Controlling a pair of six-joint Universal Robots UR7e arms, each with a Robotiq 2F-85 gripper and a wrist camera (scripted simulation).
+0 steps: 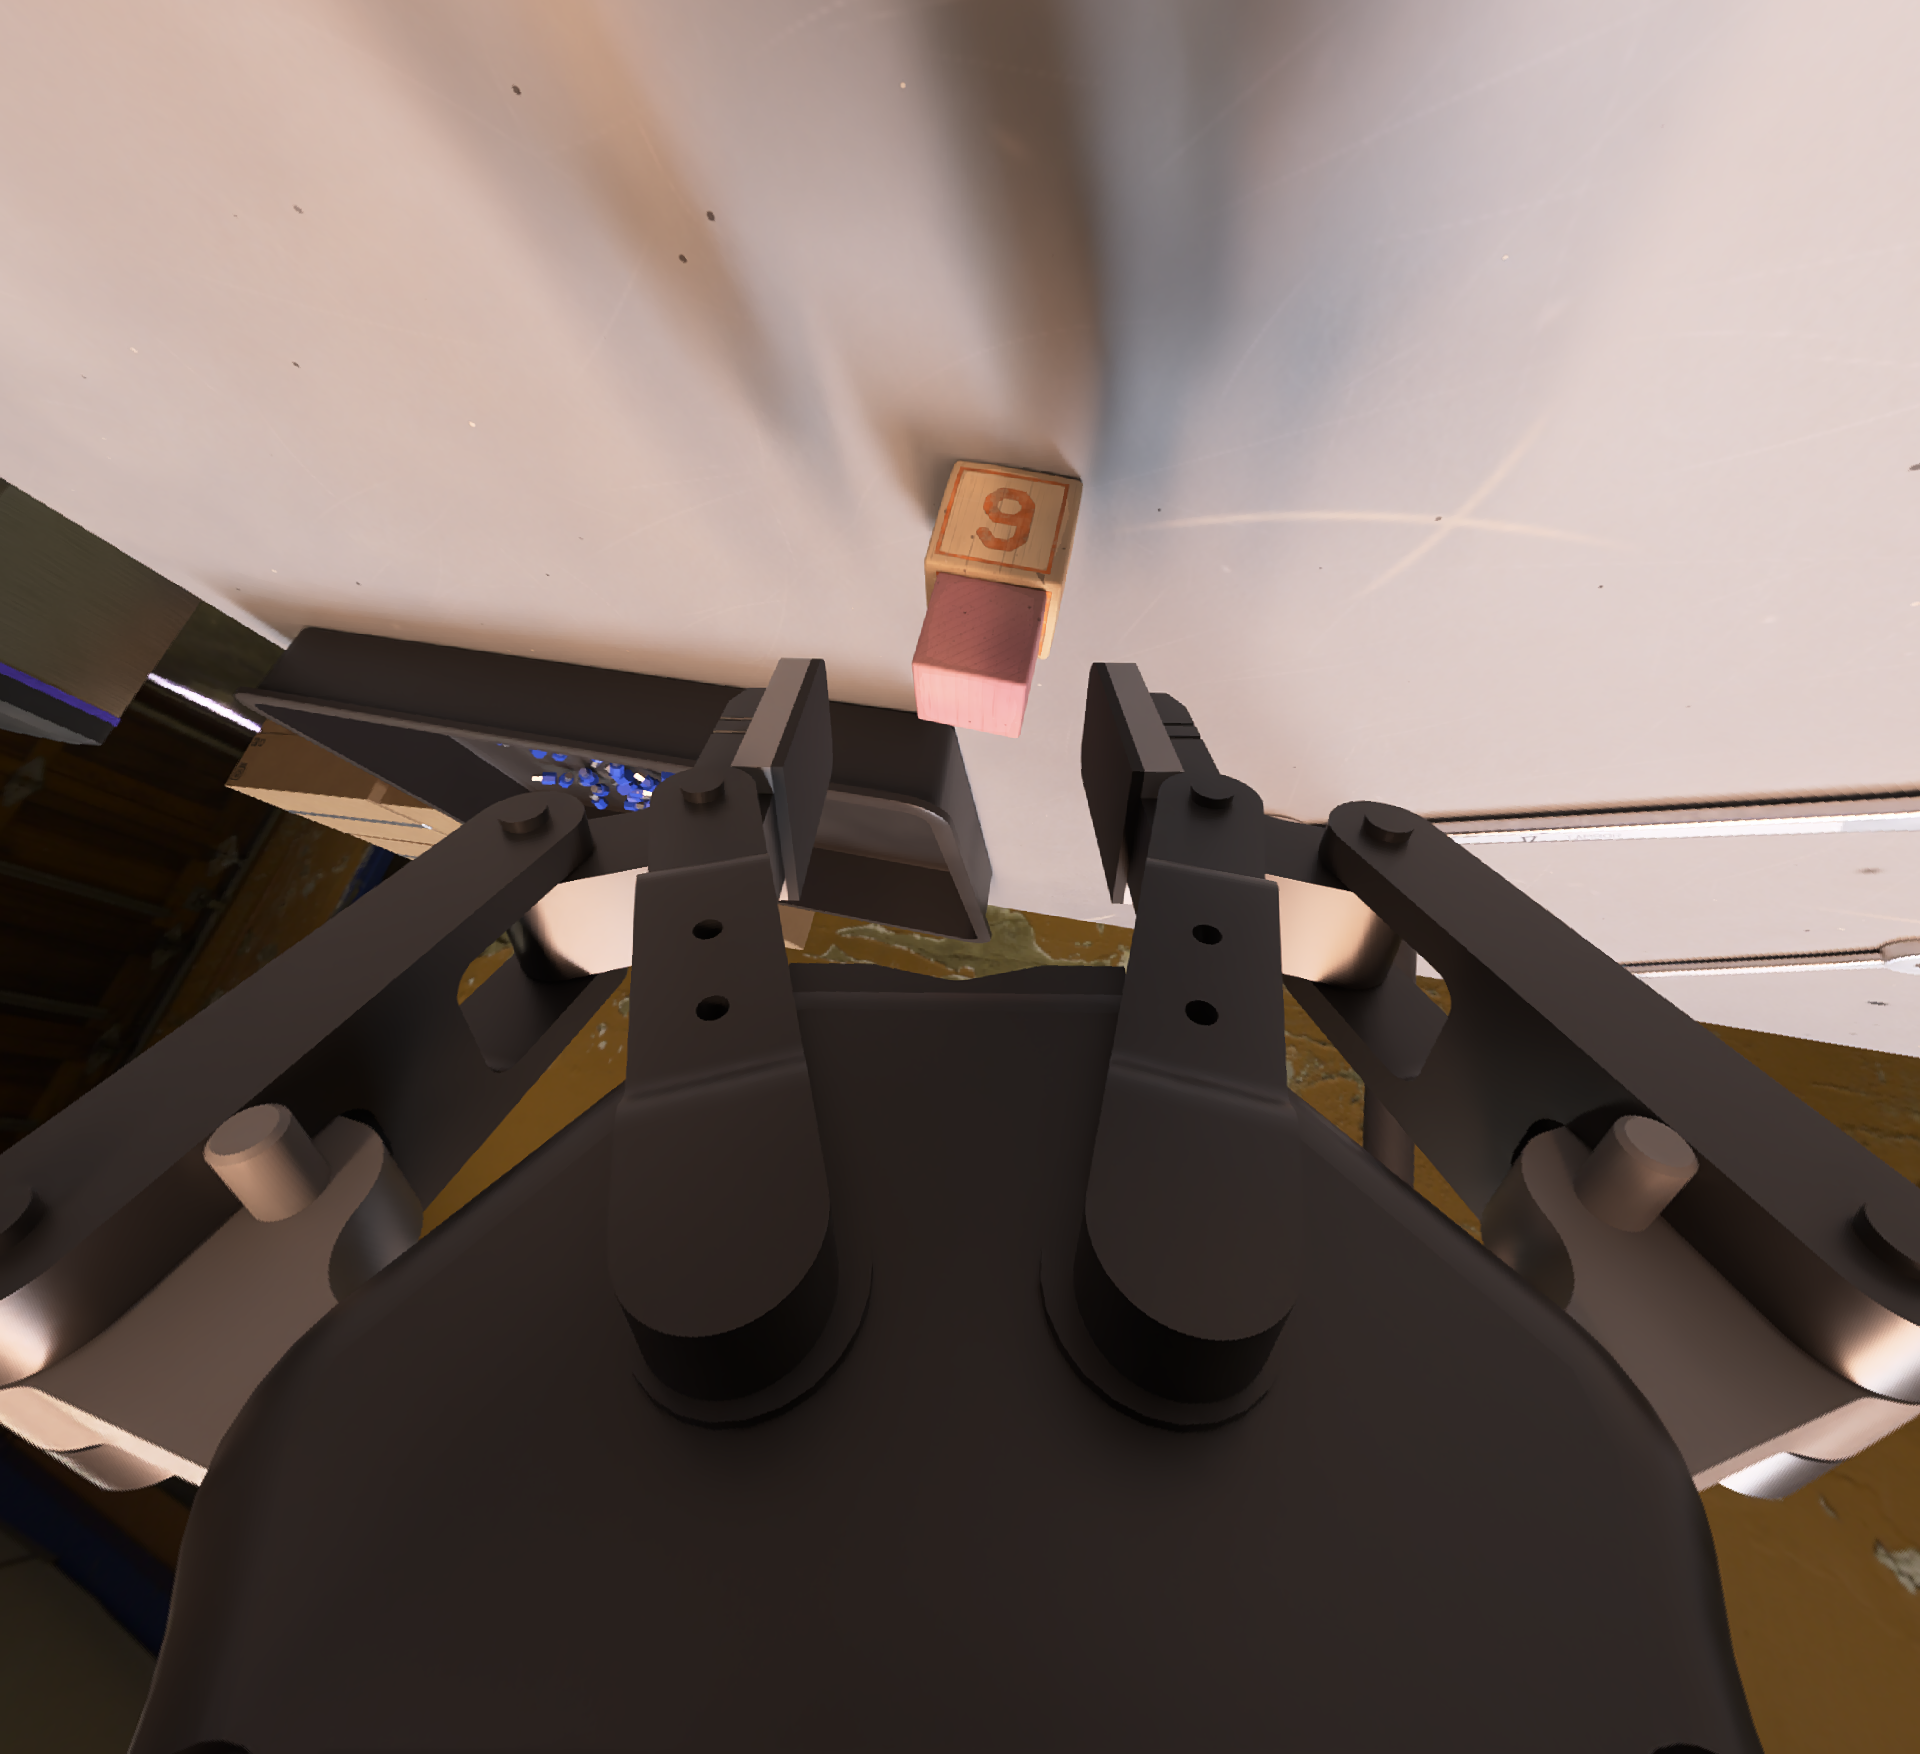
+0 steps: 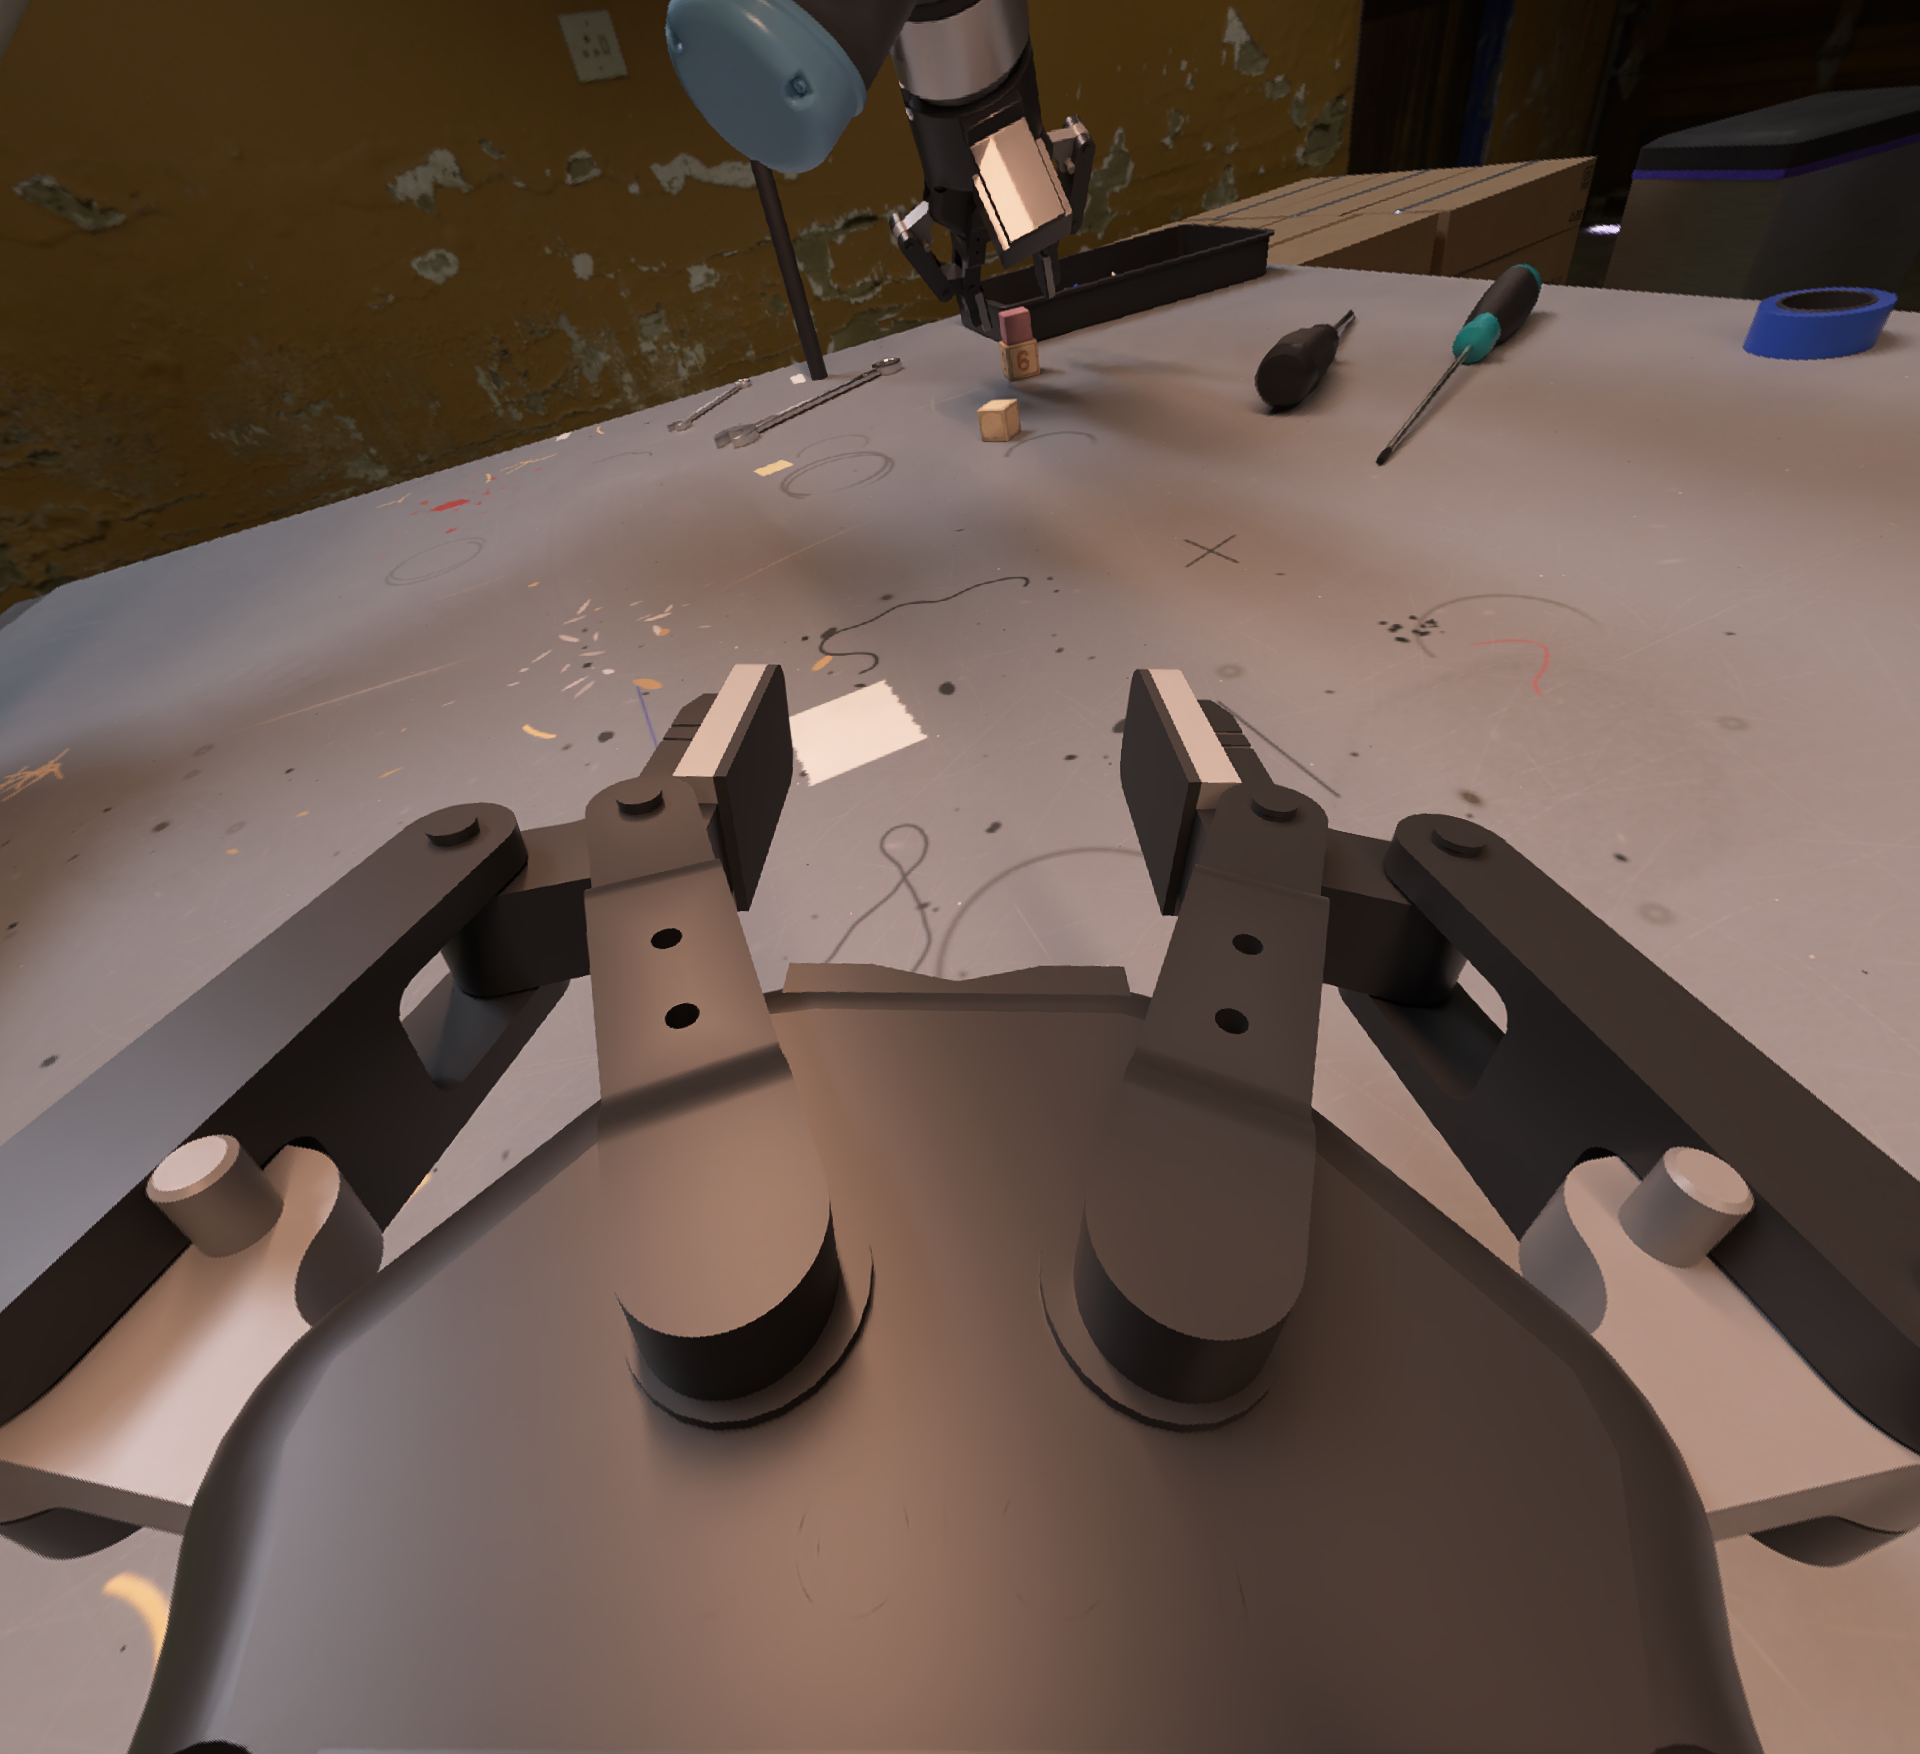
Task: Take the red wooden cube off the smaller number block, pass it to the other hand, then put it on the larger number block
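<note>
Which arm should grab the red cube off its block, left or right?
Left. Its open tool hangs right beside the red cube, which sits on a number block. The right tool, also open, is far across the table.

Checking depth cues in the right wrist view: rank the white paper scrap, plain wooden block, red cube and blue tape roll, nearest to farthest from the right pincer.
1. White paper scrap, just ahead of the right pincer.
2. Plain wooden block, mid-table, centre.
3. Red cube, atop the number block behind it.
4. Blue tape roll, far right; too close to the cube to rank.
</note>
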